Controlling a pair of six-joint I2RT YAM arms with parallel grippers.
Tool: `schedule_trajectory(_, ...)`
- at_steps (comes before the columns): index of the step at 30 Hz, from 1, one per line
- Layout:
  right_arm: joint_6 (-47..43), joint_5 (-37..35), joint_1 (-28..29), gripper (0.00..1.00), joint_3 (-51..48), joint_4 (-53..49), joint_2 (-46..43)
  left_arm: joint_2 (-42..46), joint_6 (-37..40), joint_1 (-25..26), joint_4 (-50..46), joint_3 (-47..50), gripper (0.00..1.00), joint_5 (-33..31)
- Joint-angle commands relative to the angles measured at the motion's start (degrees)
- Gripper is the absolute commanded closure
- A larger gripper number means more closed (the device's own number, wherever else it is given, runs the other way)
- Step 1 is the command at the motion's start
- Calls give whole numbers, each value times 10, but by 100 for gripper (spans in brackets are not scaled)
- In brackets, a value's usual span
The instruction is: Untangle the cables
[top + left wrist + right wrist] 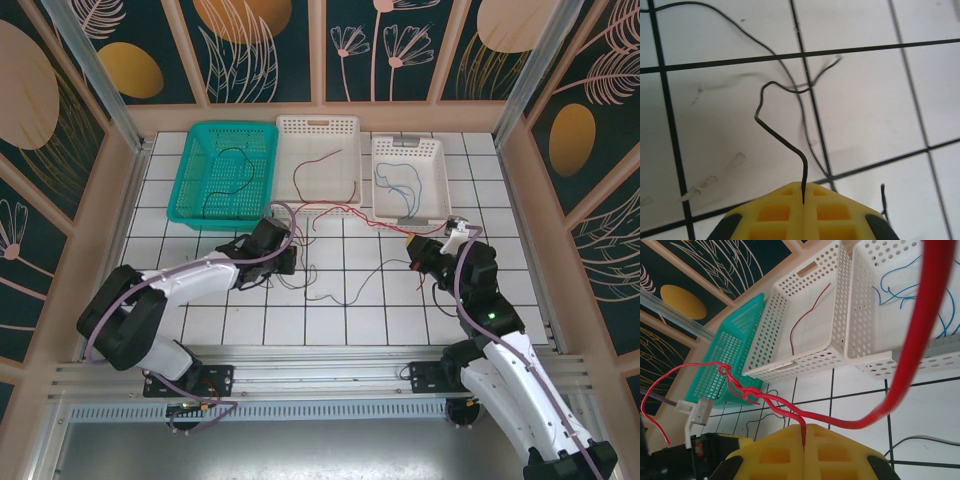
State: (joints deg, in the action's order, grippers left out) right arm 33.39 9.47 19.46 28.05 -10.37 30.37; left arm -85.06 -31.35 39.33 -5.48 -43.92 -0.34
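My left gripper [804, 186] is shut on a thin black cable [777, 137], which rises from the yellow jaws and curls over the white tiles. From above, this gripper [285, 250] sits just below the baskets, with loose black and pale cables [322, 285] on the tiles to its right. Between the jaws of my right gripper [805, 429] is pinched a red cable [850, 421]. Its strands are twisted together [740, 387] toward the left. In the top view the red cable [345, 212] stretches across the tiles to the right gripper [415, 250].
Three baskets line the far side. A teal basket [190, 175] holds a black cable, a middle white basket [318, 125] holds a red one, and a right white basket [438, 180] holds blue ones. Patterned walls enclose the table.
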Motion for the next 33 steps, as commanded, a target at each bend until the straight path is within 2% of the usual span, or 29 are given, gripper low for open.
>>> schedule_trajectory(1, -3, -1, -5, 100, 15, 9, -7, 30, -15, 12, -25, 16, 100, 24)
schedule_trajectory(6, -3, -2, -7, 100, 15, 7, -7, 89, -31, 19, -30, 34, 100, 25)
schedule_trajectory(11, -2, -2, -8, 100, 16, 9, -6, 120, -36, 21, -23, 38, 100, 84)
schedule_trajectory(20, -3, -5, -10, 100, 15, 4, -9, 164, -49, 43, -39, 63, 100, 31)
schedule_trajectory(24, -4, -10, -13, 100, 22, 2, -8, 225, -47, 42, -96, -5, 100, -31)
schedule_trajectory(28, 0, -17, -15, 100, 25, 4, -8, 227, -6, 34, -165, -114, 100, -93)
schedule_trajectory(33, -1, -14, -17, 100, 31, -2, -9, 191, 50, -34, -234, -279, 100, -85)
